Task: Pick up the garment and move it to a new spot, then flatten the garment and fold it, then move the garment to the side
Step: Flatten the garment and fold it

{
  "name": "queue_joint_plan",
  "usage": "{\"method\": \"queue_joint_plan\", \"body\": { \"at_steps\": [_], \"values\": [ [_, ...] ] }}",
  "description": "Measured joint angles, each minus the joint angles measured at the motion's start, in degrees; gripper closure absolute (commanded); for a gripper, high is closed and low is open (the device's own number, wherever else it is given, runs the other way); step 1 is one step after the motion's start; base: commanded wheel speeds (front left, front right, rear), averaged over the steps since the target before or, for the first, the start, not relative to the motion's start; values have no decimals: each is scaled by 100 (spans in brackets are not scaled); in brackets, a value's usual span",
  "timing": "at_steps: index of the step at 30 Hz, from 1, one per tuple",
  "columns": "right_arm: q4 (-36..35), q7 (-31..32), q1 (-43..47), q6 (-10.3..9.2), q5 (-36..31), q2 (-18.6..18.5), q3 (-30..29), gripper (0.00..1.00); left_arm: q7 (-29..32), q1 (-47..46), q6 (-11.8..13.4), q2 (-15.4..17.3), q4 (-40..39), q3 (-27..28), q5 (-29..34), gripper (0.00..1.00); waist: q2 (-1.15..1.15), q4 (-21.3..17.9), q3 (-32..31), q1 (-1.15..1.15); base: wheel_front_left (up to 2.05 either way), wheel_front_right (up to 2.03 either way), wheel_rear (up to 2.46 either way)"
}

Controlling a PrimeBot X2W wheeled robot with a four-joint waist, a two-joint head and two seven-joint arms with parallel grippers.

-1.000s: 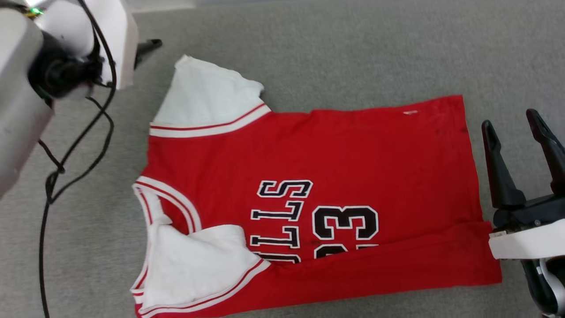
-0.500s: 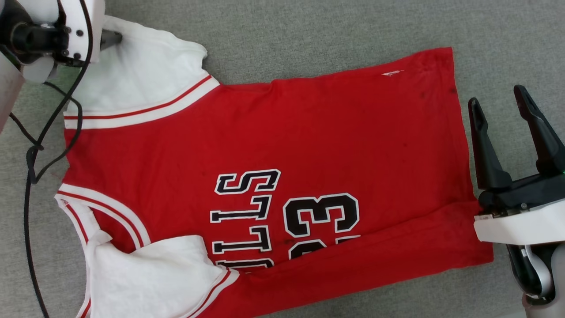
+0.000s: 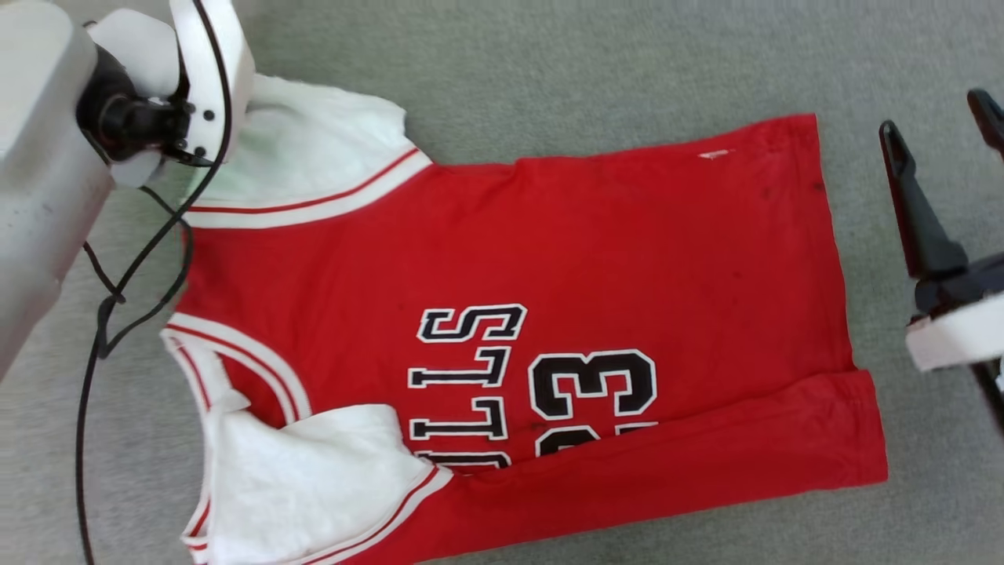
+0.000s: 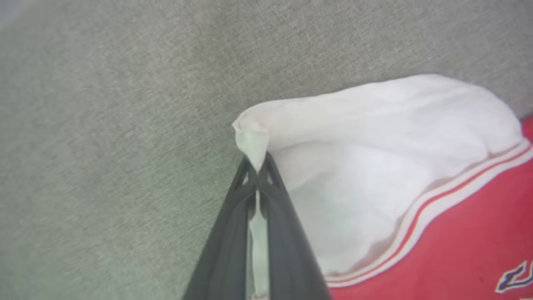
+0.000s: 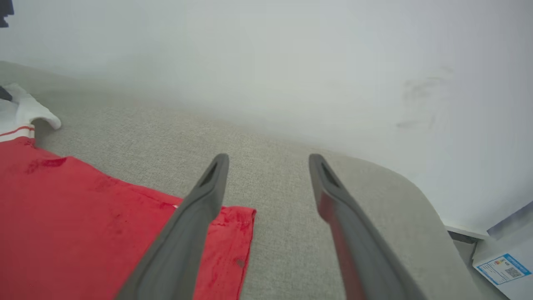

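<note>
The garment [image 3: 549,259] lies spread front-up on the grey cloth-covered table [image 3: 627,63], collar toward the left side and hem toward the right. Its near long edge is folded over onto the body, covering the lower part of the black number and lettering. The near white sleeve [image 3: 314,486] is folded in over the chest.

My left gripper [image 4: 258,166] has its jaws pinched tight on the tip of the far white sleeve [image 4: 374,166]. A strip of white cloth runs down between the two fingers, and the sleeve tip bunches just above them. A black cable [image 3: 102,314] loops down from the left arm, beside the collar.

My right gripper [image 5: 268,160] hangs just off the hem's far corner with its jaws spread wide and nothing between them. In the right wrist view, bare table lies ahead of the fingers, up to the far edge and its rounded right corner, and a pale wall [image 5: 291,62] rises behind it.
</note>
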Motion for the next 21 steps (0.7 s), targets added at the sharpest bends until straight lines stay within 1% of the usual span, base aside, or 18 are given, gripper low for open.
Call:
{"method": "queue_joint_plan", "body": {
  "at_steps": [5,9,13,17,21],
  "values": [
    [179,1465,-622,0,435,-917,536,0,-328,48,-34,-54,-258,-138,62,100,0,216,-289,0,0,0,0],
    [428,2821,-1163,0,1087,-1642,1143,0,-550,154,-42,-84,-635,-310,68,100,0,436,-469,-1,0,0,0],
    [634,3986,-1733,1,1753,-2215,1774,0,-740,165,-42,-49,-989,-430,58,100,0,660,-575,0,0,0,0],
    [999,5103,-2258,0,2383,-2514,2325,0,-902,164,-43,-43,-1245,-522,48,100,0,856,-585,-1,0,0,0],
    [1428,5838,-2713,1,2649,-2596,2568,0,-1026,119,-43,-85,-1435,-592,54,100,0,1009,-485,-1,0,0,0]
  ]
}}
